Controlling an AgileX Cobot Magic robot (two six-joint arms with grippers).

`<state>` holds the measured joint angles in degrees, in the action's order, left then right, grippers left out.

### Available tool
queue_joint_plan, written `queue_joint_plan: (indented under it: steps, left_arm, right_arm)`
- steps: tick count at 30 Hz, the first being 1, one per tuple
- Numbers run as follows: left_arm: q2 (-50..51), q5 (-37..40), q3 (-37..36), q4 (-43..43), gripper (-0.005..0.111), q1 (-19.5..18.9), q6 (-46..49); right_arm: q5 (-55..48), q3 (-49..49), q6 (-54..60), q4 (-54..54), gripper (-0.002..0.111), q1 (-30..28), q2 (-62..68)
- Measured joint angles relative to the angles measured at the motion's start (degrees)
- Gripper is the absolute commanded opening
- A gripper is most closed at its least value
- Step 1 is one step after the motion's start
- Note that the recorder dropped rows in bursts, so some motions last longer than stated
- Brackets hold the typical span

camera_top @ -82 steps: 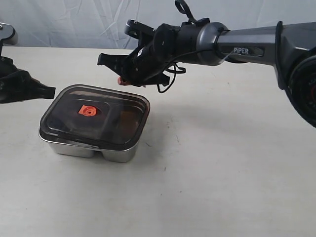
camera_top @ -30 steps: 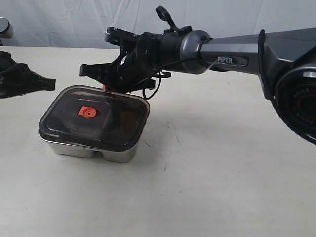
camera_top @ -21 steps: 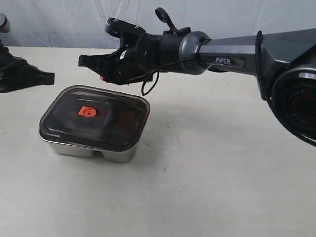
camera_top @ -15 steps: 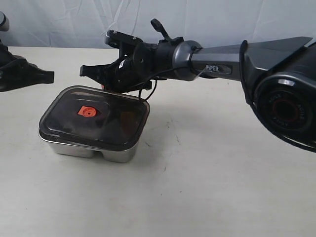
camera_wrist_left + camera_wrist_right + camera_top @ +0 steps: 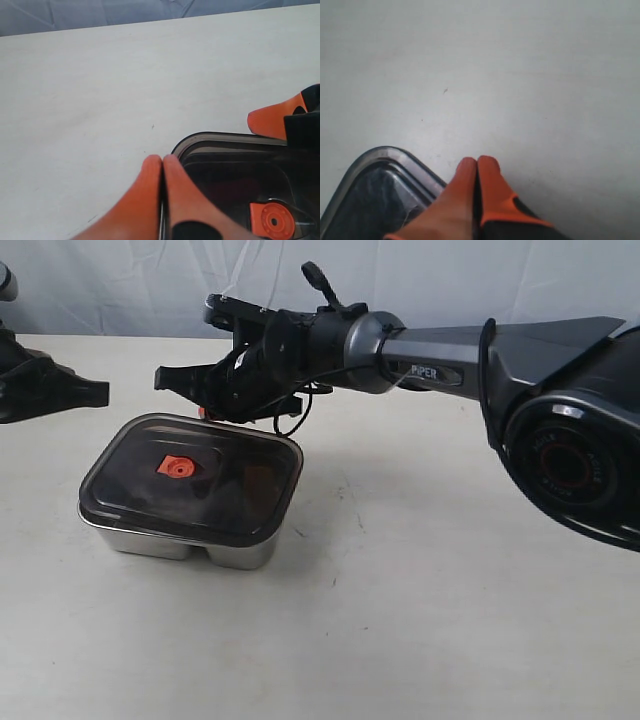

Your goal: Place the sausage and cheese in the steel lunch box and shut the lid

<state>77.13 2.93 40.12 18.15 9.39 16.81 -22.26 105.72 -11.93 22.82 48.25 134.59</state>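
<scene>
Steel lunch box (image 5: 170, 543) sits under dark lid (image 5: 215, 480), contents obscured.

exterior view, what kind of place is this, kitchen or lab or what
Probably a robot lab bench, not a kitchen: a bare pale table, a creased cloth backdrop, and a robot arm stretched out near a lone lidded steel lunch box.

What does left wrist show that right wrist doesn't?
Left wrist only: the orange valve tab on the lid, the shut left gripper, and one fingertip of the right gripper. Right wrist only: both right gripper fingers pressed shut. Both: a lid corner and the table.
</scene>
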Motion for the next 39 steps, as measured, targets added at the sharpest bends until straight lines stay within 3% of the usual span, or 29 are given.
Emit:
queue_joint_plan:
  steps: [27, 32, 39]
  left_arm:
    - [0.00, 0.00, 0.00, 0.00, 0.000, 0.00, 0.00]
    - [0.00, 0.32, 0.00, 0.00, 0.000, 0.00, 0.00]
    - [-0.09, 6.59, 0.00, 0.00, 0.000, 0.00, 0.00]
  right_arm:
    - [0.07, 0.12, 5.55, 4.25, -0.001, 1.08, 0.46]
    - [0.06, 0.12, 5.55, 1.62, -0.001, 1.08, -0.06]
    - [-6.69, 0.12, 0.38, -5.87, -0.001, -2.01, -4.86]
